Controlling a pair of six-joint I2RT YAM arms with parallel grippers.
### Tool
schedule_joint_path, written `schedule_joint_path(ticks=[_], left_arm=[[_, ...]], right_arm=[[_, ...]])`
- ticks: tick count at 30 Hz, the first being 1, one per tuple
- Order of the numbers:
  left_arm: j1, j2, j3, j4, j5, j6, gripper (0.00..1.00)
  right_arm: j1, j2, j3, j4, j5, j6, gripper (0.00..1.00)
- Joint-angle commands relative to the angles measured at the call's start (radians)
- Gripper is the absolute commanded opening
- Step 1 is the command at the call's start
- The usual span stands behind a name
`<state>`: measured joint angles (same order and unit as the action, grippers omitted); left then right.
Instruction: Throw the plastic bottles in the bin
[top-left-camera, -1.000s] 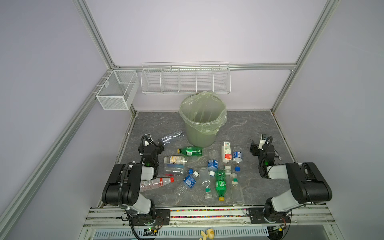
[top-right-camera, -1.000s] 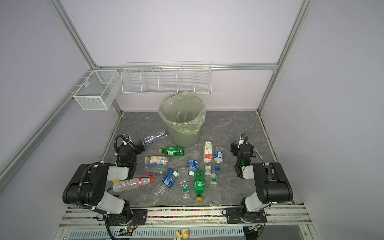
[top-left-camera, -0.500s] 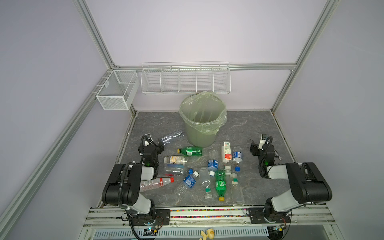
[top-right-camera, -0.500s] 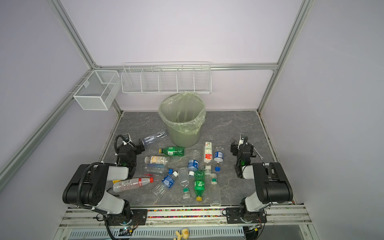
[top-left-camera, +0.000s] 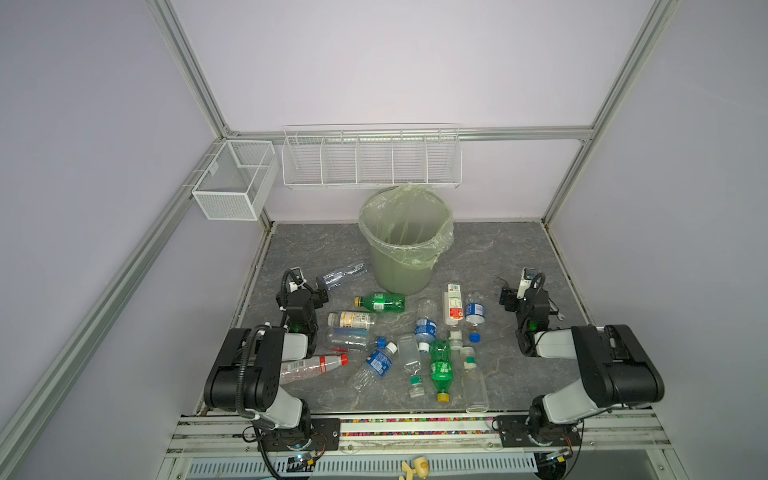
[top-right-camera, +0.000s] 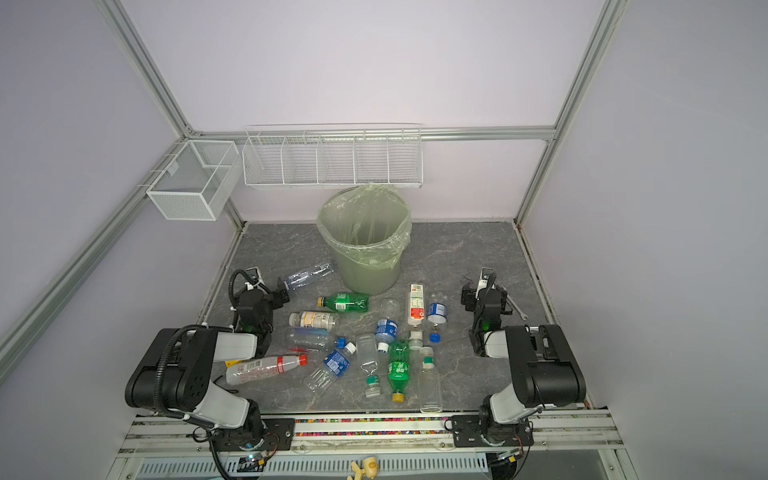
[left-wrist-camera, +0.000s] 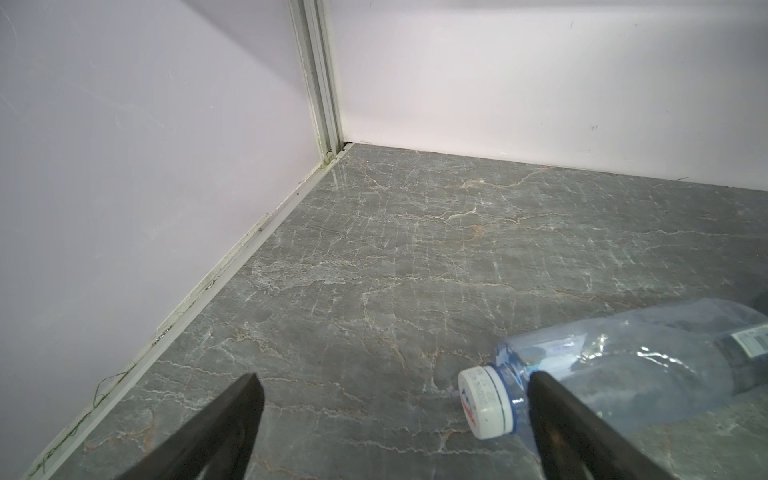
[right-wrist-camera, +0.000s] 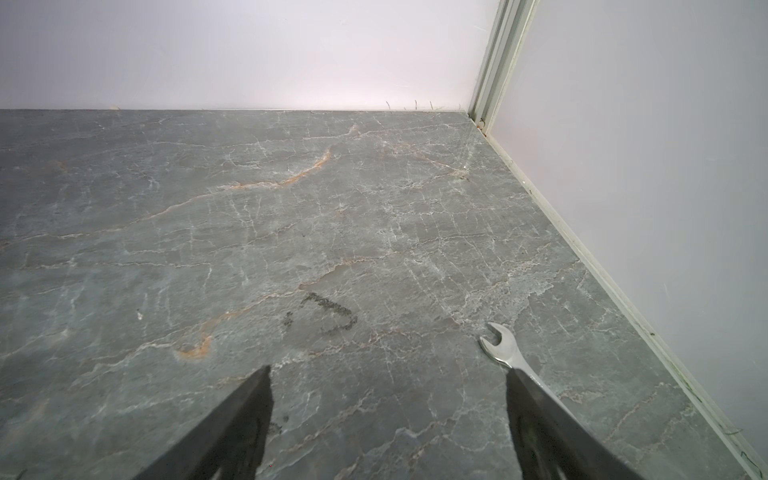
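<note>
With the left gripper (left-wrist-camera: 395, 376) and the right gripper (right-wrist-camera: 388, 369) both apart and empty, the plastic bottles (top-left-camera: 426, 328) lie on the tabletop (top-left-camera: 498, 257) before the bin (top-left-camera: 399, 274) near its back edge, and the clear bottle (left-wrist-camera: 615, 361) beside the left gripper may roll away if nudged

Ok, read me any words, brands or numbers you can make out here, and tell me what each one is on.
Nothing is sharp enough to quote.
Cap of the clear bottle: small printed code, blurred.
Blue-label bottle: print too small.
Green bottle: label too small.
White-and-red bottle: barcode visible, text too small.
</note>
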<state>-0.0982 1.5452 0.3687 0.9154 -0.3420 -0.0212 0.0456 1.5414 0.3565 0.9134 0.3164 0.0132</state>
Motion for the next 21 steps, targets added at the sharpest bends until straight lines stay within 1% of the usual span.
schedule_joint_path(ticks=[1,3,5,6,7,8,10,11,13,14,15,16,19,21], left_arm=[[0.003,0.011,0.005,0.041,0.010,0.019,0.99],[-0.004,0.009,-0.001,0.056,-0.050,0.008,0.99],[-0.006,-0.032,-0.006,0.022,-0.109,-0.022,0.99],[-0.006,-0.051,-0.007,-0.005,-0.104,-0.027,0.99],[-0.006,-0.066,-0.010,-0.019,-0.077,-0.020,0.99],[-0.006,-0.072,-0.015,-0.011,-0.058,0.003,0.99],[-0.009,-0.072,-0.040,0.066,-0.085,0.011,0.99],[-0.021,-0.096,-0.042,0.042,-0.130,0.006,0.99],[-0.024,-0.180,-0.039,-0.031,-0.154,0.001,0.99],[-0.024,-0.229,-0.034,-0.082,-0.165,-0.006,0.99],[-0.024,-0.265,-0.033,-0.109,-0.178,-0.012,0.99],[-0.024,-0.308,-0.035,-0.126,-0.203,-0.040,0.99],[-0.024,-0.425,-0.030,-0.198,-0.216,-0.126,0.99],[-0.024,-0.483,-0.002,-0.285,-0.220,-0.189,0.99]], right_arm=[[-0.001,-0.003,0.004,0.016,-0.004,-0.020,0.89],[0.011,-0.007,0.002,0.016,0.005,-0.033,0.88],[0.025,-0.023,-0.002,0.013,0.025,-0.040,0.89],[0.030,-0.025,-0.006,0.024,0.041,-0.043,0.89],[0.034,-0.032,-0.012,0.031,0.054,-0.045,0.89],[0.036,-0.040,-0.017,0.030,0.052,-0.045,0.89],[0.041,-0.047,-0.029,0.048,0.052,-0.051,0.89],[0.043,-0.048,-0.036,0.061,0.053,-0.057,0.89],[0.062,-0.077,-0.028,0.041,0.076,-0.085,0.88],[0.098,-0.131,0.007,-0.071,0.121,-0.112,0.88],[0.122,-0.176,0.061,-0.219,0.128,-0.127,0.88],[0.131,-0.218,0.132,-0.364,0.107,-0.120,0.88],[0.133,-0.255,0.315,-0.664,0.066,-0.039,0.88],[0.134,-0.248,0.442,-0.868,0.078,0.030,0.88]])
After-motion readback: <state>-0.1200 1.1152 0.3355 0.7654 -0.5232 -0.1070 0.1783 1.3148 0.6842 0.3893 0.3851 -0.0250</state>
